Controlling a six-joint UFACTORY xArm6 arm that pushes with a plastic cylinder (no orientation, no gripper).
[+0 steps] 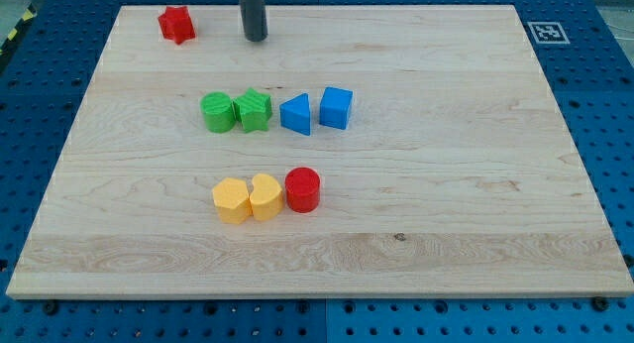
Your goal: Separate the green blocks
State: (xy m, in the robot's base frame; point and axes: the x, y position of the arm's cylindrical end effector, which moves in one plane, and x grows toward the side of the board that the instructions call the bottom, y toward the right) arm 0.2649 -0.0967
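- Because the green cylinder (pixel 218 113) and the green star (pixel 254 110) are seen touching side by side at the board's upper middle, the separation is judged not yet begun.
- My tip (pixel 257 37) is placed well above the star, near the view's top, touching no block; nothing is gripped, since a bare rod is carried.
- Two blue blocks are counted just right: a triangle (pixel 296 115) and a cube (pixel 336 107).
- Below, two yellow blocks (pixel 248 198) and a red cylinder (pixel 303 189) are lined up; one red star (pixel 176 24) is left top-left.
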